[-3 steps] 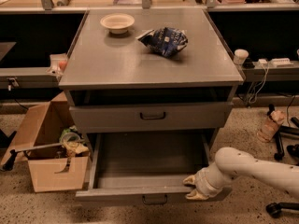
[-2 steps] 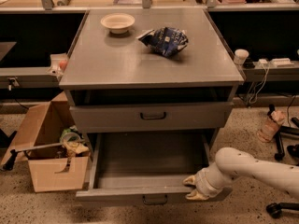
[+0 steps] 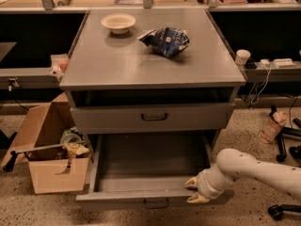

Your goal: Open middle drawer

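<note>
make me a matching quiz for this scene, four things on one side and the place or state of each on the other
1 bowl
2 bag
3 middle drawer
4 gripper

a pulled out
b at the open drawer's front right corner
c blue, crumpled, on the cabinet top
d pale, round, on the cabinet top

Pairs: 1-d, 2-c, 3-a, 4-b

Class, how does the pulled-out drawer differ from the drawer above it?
The pulled-out drawer stands far out, inside showing; the drawer above it sits almost in. The gripper is at the pulled-out drawer's front corner; nothing touches the drawer above it. Both are grey with dark bar handles.
</note>
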